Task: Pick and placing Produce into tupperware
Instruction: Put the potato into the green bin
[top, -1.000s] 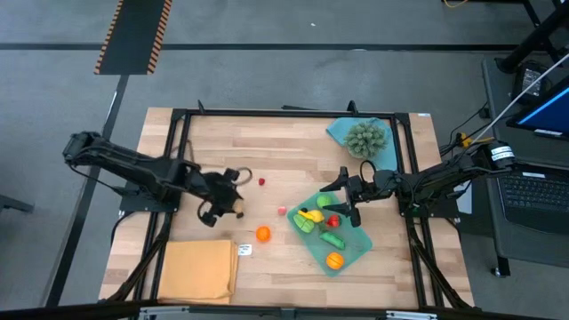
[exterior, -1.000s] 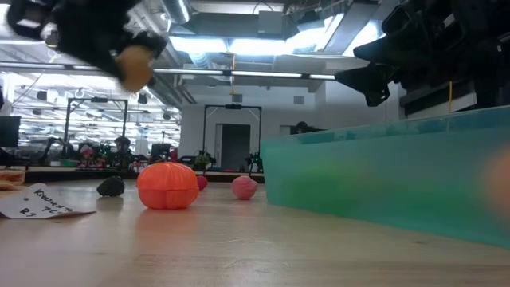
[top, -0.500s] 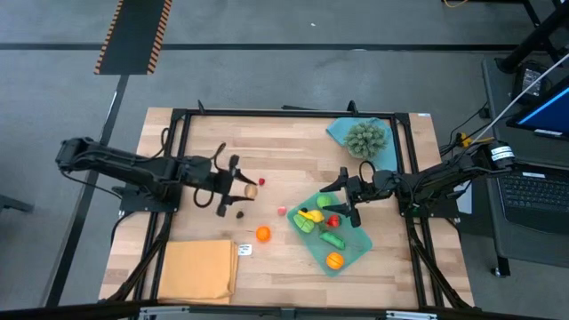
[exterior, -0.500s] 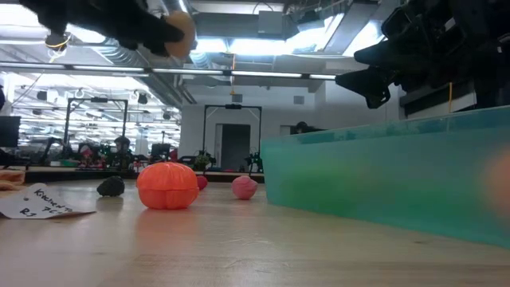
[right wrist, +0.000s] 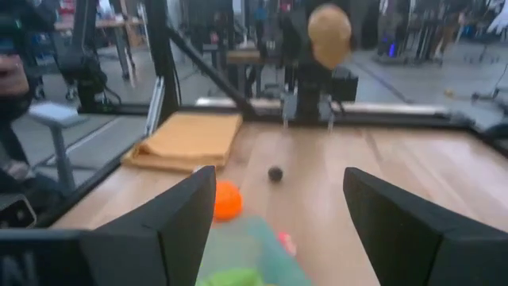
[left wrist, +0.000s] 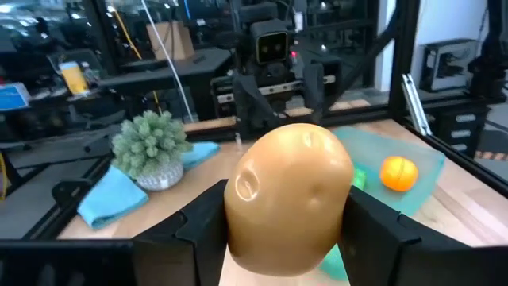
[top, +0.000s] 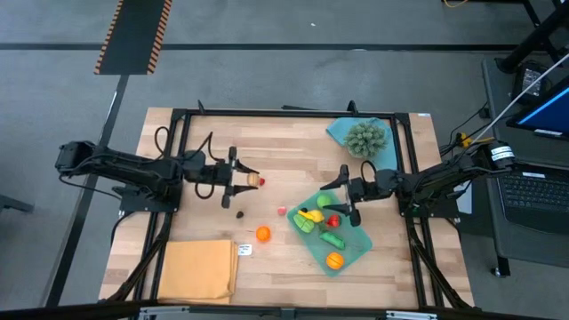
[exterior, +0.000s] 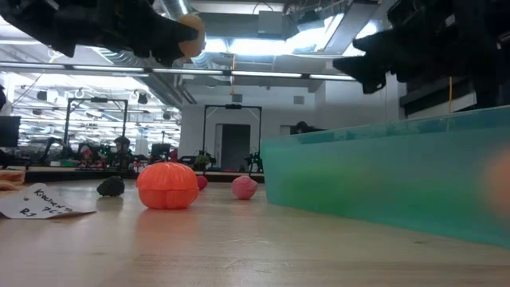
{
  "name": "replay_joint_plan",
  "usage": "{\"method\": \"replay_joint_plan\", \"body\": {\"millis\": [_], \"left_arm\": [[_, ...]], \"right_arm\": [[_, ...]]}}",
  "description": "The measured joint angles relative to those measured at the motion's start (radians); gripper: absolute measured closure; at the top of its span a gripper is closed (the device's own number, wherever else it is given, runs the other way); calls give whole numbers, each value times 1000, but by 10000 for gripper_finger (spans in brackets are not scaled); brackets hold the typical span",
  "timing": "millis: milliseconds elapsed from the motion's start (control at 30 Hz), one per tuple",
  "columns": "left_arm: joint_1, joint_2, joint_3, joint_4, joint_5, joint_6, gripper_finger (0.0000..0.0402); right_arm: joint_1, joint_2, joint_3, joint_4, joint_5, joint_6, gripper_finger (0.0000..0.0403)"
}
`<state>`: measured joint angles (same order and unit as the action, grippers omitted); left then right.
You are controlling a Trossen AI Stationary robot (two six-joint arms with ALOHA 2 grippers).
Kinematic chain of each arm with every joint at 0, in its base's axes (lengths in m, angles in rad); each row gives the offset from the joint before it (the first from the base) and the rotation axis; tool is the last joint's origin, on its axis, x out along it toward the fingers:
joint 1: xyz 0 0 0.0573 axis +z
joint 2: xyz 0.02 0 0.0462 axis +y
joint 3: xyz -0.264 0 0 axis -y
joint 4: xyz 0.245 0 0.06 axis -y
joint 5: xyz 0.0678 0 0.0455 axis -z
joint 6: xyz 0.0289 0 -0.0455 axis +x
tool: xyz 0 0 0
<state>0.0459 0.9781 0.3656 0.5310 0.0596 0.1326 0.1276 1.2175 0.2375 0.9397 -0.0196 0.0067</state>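
Nearest in the low view, the orange piece (exterior: 167,186) is seen resting on the table (top: 293,151), with a dark piece (exterior: 111,186) and a pink piece (exterior: 244,187) beyond it, all outside the tupperware (top: 354,242). Above them a tan potato-like piece (left wrist: 288,196) is gripped between the fingers of the left gripper (top: 249,180) and held high over the table, well apart from the container. Farther across, the right gripper (top: 342,203) hangs with its fingers spread and empty over the container's far edge, where yellow, green, red and orange produce already lies. The rounded, smooth potato could slip from the grip during the carry and roll across the wood. A collision could also be caused if the right gripper is left over the drop spot
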Motion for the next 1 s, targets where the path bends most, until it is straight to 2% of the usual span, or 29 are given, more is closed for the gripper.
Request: {"method": "replay_joint_plan", "body": {"millis": [300,433,533,700,1000], "left_arm": [[23,189,0,224,-1,-1,217],[33,286,2,345,15,-19,217],[35,345,34,359,29,-46,217],[31,434,123,360,43,-44,217],[23,607,286,357,102,-45,217]], "right_arm": [[0,0,0,87,0,30,125],[0,-7,0,60,-6,42,125],[0,-50,0,-25,-26,44,125],[0,-211,0,-217,-26,37,125],[0,-596,0,-626,-26,16,125]]}}
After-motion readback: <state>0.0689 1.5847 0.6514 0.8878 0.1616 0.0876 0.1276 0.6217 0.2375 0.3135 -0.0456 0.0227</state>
